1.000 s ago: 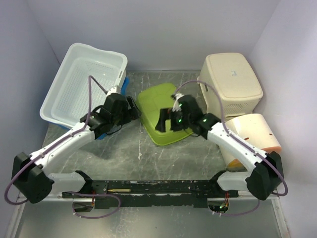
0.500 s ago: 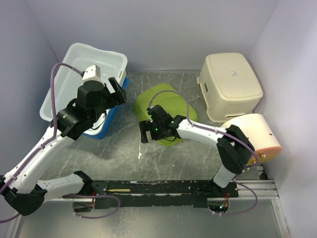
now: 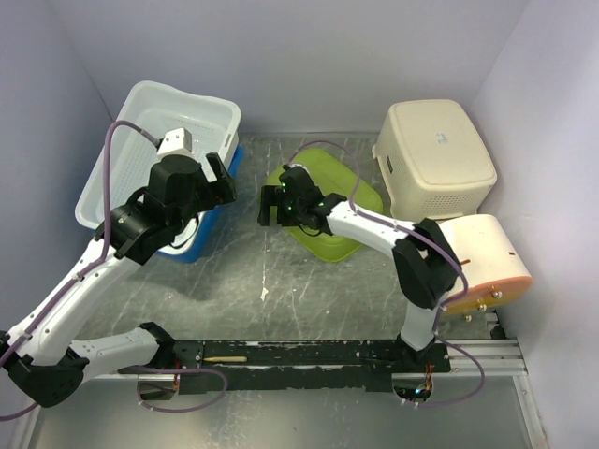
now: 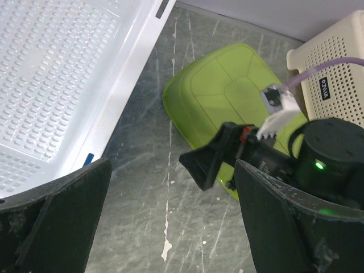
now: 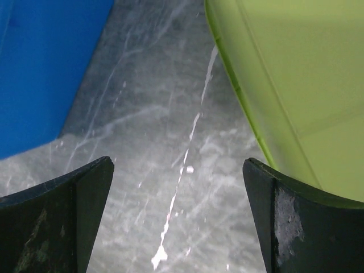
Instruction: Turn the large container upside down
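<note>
The large white perforated basket (image 3: 154, 150) stands open side up at the back left, its near side resting on a blue container (image 3: 201, 234); it also shows in the left wrist view (image 4: 57, 74). My left gripper (image 3: 223, 176) is open and empty, raised beside the basket's right rim; in its own view (image 4: 170, 170) it looks over the table towards my right gripper. My right gripper (image 3: 270, 208) is open and empty, low over the table between the blue container (image 5: 40, 68) and the left edge of an upside-down green container (image 3: 328, 245).
The green container also shows in both wrist views (image 4: 227, 85) (image 5: 296, 85). A beige perforated bin (image 3: 435, 159) stands upside down at the back right. A cream and orange container (image 3: 487, 257) lies on its side at the right wall. Pale walls close in three sides.
My right gripper moved back along the green container's left edge, and the green container shifted back and right. My left arm, raised from the table earlier, hardly moved in the last half second.
</note>
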Motion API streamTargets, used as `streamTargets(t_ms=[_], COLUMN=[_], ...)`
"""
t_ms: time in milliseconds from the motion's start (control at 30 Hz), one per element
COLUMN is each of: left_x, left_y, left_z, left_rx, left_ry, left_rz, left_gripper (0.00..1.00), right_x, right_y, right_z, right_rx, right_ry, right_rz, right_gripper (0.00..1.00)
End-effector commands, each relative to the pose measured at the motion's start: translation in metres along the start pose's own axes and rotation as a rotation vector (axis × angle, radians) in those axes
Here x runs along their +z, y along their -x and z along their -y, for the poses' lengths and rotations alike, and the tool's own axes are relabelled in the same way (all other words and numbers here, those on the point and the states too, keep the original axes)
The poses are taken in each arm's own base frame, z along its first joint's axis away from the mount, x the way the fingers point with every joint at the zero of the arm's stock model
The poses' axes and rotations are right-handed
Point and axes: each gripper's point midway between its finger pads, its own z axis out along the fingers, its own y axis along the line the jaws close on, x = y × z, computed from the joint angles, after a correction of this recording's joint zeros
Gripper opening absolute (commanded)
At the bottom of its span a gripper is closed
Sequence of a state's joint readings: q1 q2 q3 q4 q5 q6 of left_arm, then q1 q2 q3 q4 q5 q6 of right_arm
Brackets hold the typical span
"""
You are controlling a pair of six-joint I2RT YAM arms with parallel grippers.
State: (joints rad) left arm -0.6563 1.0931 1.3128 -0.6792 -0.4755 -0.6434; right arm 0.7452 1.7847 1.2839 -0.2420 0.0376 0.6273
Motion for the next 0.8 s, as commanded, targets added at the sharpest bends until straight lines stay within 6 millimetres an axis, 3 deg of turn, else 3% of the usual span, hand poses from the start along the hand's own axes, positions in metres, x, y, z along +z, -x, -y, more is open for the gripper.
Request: streamTargets(t_ms=[0, 233, 333, 400, 500, 600, 700, 767], left_x=[-0.01, -0.014, -0.015, -0.015, -0.014, -0.012, -0.011, -0.011], left_y=[0.008, 0.004, 0.004, 0.004, 0.003, 0.0, -0.001, 0.0], left_z=[-0.008, -0.007, -0.005, -0.006, -0.007, -0.008, -0.012, -0.017], left_rx=[-0.008, -0.021, -0.025, -0.022, -0.018, -0.007, 0.005, 0.021], left_ry=[0.009, -0.008, -0.021, -0.02, -0.012, -0.004, 0.019, 0.045], left_rz=[0.039, 0.02, 0.018, 0.018, 0.015, 0.004, 0.0, 0.001], left_gripper=[1.0, 1.0, 1.0, 1.0, 1.0, 1.0, 1.0, 1.0], right_x=[0.036, 0.079, 0.092, 0.096, 0.08, 0.054, 0.018, 0.001], right_y=[0.024, 0.087, 0.109, 0.12, 0.137, 0.143, 0.136, 0.111], right_z=[0.016, 0.093, 0.097, 0.082, 0.054, 0.041, 0.05, 0.072], right_rx=[0.031, 0.137, 0.177, 0.183, 0.176, 0.138, 0.075, 0.04], right_ry=[-0.021, -0.202, -0.159, -0.07, 0.055, 0.109, 0.059, -0.021], right_rz=[0.043, 0.168, 0.176, 0.165, 0.196, 0.214, 0.234, 0.218], right_gripper=[0.99, 0.99, 0.98, 0.98, 0.98, 0.98, 0.98, 0.98])
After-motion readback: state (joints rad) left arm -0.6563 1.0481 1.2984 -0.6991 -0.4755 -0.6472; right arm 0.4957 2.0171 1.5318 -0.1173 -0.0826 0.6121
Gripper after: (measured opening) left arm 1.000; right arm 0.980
